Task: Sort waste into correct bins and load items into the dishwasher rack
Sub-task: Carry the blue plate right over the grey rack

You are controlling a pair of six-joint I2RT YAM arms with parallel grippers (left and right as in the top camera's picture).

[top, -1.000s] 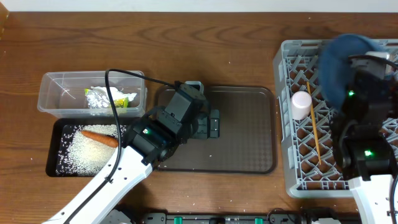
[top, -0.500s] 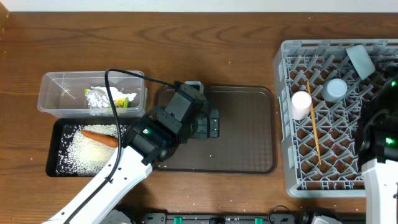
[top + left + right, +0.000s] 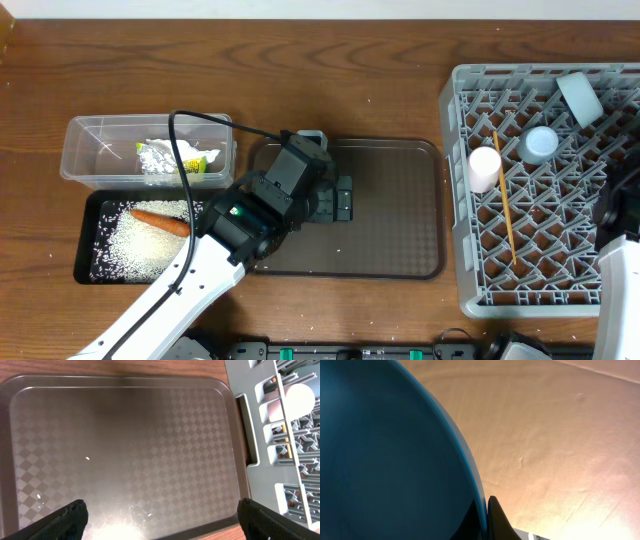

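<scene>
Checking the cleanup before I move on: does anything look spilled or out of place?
A few white rice grains lie stray on the brown serving tray, not in the black tray with the rest.

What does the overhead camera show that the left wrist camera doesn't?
Only overhead: the clear tub with wrapper and tissue, the black tray holding rice and a carrot, plus the pale blue cup and bowl in the rack. Only left wrist: the left gripper open wide. Both: the brown tray, the rack's edge, the white cup.
</scene>
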